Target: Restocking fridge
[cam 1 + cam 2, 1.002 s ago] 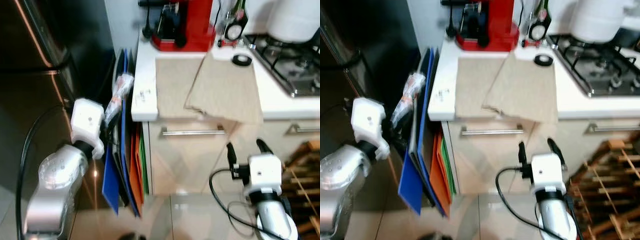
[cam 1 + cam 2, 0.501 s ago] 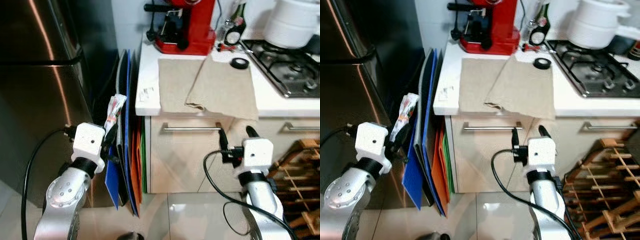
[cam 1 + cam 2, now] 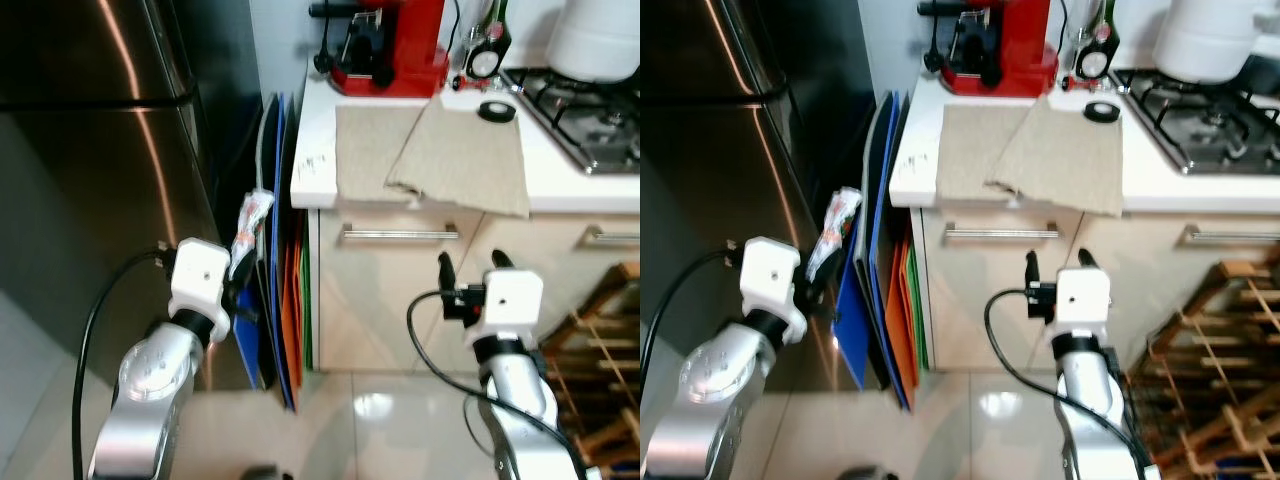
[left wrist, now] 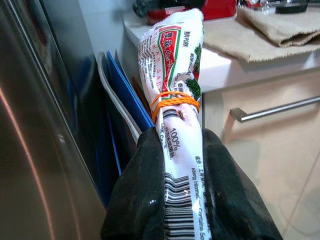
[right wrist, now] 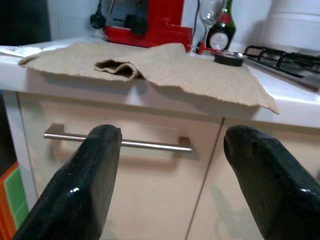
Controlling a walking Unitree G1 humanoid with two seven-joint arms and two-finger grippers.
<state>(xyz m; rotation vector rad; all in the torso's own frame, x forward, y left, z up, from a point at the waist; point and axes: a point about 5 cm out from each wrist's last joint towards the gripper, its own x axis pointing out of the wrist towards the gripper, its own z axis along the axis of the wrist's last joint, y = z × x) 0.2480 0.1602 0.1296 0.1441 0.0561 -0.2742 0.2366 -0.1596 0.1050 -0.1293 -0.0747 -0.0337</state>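
Left tool [image 4: 182, 200] (closed) around packet [image 4: 173, 95]

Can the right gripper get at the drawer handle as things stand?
Probably yes: the right gripper is open, empty and faces the drawer handle, with nothing between them.

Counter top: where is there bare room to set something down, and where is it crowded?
Bare white counter lies at the near corner, between the cloth and the edge beside the fridge. The back is crowded: red machine, bottle, tape roll. The stove takes the far side.
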